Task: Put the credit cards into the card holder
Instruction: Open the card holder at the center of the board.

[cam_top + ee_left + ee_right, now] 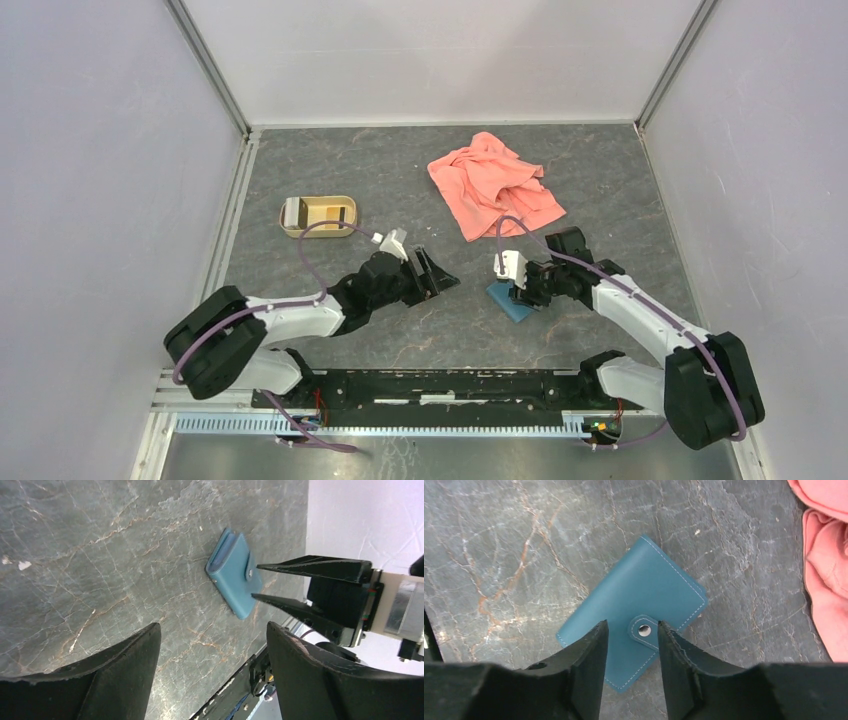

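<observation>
The card holder (634, 605), a smooth teal leather rectangle with pale stitching and a round metal snap on a small tab, lies shut and flat on the grey, rust-veined marble-patterned worktop (400, 170), at an angle. The right gripper (631, 627) is directly over it, its tapered black fingers slightly parted either side of the snap tab. The left gripper (212, 630) hangs nearby, jaws wide apart and empty. A crumpled salmon-pink cloth (495, 185) lies beyond, and a tan oval tray (318, 233) farther left.
</observation>
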`<action>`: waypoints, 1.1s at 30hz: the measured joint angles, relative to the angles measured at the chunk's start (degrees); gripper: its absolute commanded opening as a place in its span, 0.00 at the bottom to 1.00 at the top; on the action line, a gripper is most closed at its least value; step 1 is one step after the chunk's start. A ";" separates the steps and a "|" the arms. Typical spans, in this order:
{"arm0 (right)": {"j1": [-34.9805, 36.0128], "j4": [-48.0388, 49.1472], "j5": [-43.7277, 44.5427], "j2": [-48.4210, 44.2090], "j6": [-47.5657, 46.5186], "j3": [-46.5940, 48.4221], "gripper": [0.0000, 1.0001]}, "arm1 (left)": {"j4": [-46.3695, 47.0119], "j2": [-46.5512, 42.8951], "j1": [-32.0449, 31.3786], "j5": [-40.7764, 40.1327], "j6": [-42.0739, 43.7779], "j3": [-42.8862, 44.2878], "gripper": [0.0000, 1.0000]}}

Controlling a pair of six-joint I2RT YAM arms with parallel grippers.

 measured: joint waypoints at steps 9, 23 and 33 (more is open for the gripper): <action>2.08 1.38 5.90 2.95 0.44 0.00 0.40 | 2.58 5.27 -1.29 -0.59 -0.87 1.11 0.79; 2.99 4.39 8.83 3.78 2.16 0.44 0.00 | 6.40 8.48 -1.79 -0.87 -2.54 1.31 0.77; -0.87 2.32 0.13 -0.44 4.04 0.59 0.00 | 9.90 14.40 -4.31 -0.61 -3.74 2.34 0.80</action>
